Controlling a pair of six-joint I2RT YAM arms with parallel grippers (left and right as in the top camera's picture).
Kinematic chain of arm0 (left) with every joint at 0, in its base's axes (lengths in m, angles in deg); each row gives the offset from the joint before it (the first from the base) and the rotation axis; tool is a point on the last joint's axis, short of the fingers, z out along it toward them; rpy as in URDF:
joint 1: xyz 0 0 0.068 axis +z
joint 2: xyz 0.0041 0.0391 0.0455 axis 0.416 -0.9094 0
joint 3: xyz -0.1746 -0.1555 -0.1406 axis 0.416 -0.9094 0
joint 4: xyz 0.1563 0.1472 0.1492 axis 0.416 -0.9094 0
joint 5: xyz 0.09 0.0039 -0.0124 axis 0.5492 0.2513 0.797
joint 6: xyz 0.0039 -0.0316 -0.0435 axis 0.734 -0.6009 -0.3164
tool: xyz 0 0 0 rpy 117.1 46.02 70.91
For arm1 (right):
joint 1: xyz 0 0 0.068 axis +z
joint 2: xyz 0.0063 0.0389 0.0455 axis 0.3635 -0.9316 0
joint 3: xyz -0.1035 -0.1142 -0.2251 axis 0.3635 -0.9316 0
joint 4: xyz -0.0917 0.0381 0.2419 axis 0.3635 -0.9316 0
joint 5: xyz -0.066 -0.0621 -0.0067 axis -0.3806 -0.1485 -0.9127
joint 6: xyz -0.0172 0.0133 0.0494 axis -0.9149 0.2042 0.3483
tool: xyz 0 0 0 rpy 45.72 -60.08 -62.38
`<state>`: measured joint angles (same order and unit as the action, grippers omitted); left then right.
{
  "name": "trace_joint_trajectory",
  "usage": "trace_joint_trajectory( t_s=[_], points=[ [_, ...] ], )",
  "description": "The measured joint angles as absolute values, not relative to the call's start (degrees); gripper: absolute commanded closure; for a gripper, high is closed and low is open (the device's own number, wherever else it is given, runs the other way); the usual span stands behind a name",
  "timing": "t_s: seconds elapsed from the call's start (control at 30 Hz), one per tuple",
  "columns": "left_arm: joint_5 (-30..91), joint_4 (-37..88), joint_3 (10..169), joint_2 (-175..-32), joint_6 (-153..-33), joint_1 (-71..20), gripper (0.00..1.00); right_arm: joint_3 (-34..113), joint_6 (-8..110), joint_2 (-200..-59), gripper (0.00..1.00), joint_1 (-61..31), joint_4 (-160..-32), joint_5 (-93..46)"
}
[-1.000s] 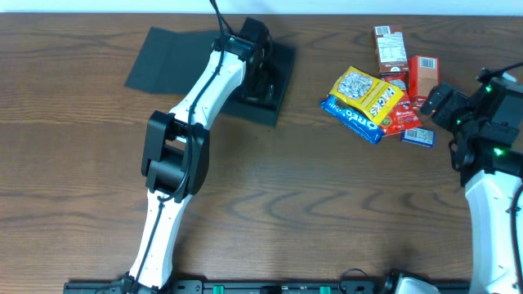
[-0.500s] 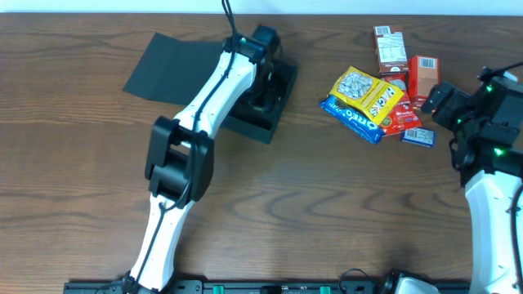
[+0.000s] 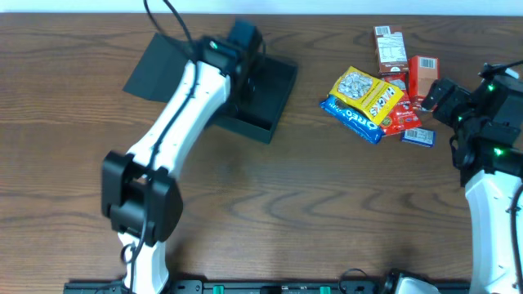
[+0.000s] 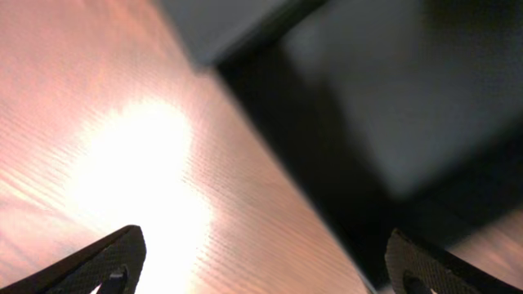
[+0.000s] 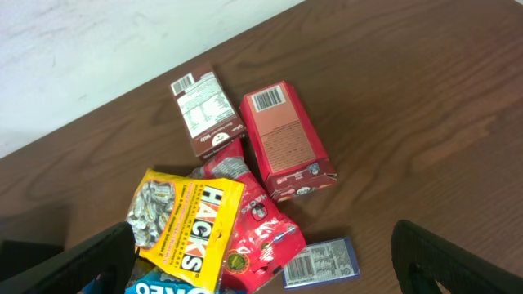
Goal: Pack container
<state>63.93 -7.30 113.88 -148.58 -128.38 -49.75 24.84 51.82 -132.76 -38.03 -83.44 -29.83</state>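
Observation:
The black container (image 3: 268, 91) lies open at the back left of the table, its flat lid flap (image 3: 157, 64) spread out to its left. In the blurred left wrist view the container (image 4: 425, 106) fills the upper right. My left gripper (image 3: 245, 39) hovers over the container's left side; it is open and empty (image 4: 265, 278). My right gripper (image 3: 437, 94) is open and empty beside the snack pile, above a red packet (image 5: 261, 224) and a small blue packet (image 5: 320, 263).
The snack pile at the back right holds a yellow Hacks bag (image 3: 365, 91), a blue Oreo packet (image 3: 351, 117), a brown carton (image 3: 390, 49) and a red-orange carton (image 3: 422, 77). The table's far edge meets a white wall (image 5: 98, 41).
My left arm has swung left and its gripper has lifted and shifted a little left, still over the container. The right arm has not moved.

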Motion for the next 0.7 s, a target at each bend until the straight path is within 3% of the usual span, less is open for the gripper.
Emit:
trace_joint_trajectory(
  t_s=[0.13,0.7],
  points=[
    [60.96,-0.04,104.46,-150.11,-135.02,-49.75,0.05,24.84,51.82,-132.76,0.01,-38.03,-83.59,-29.81],
    [59.91,6.3,104.08,-150.09,-138.02,-49.82,0.03,24.84,51.53,-132.76,0.01,-38.03,-84.45,-29.81]
  ],
)
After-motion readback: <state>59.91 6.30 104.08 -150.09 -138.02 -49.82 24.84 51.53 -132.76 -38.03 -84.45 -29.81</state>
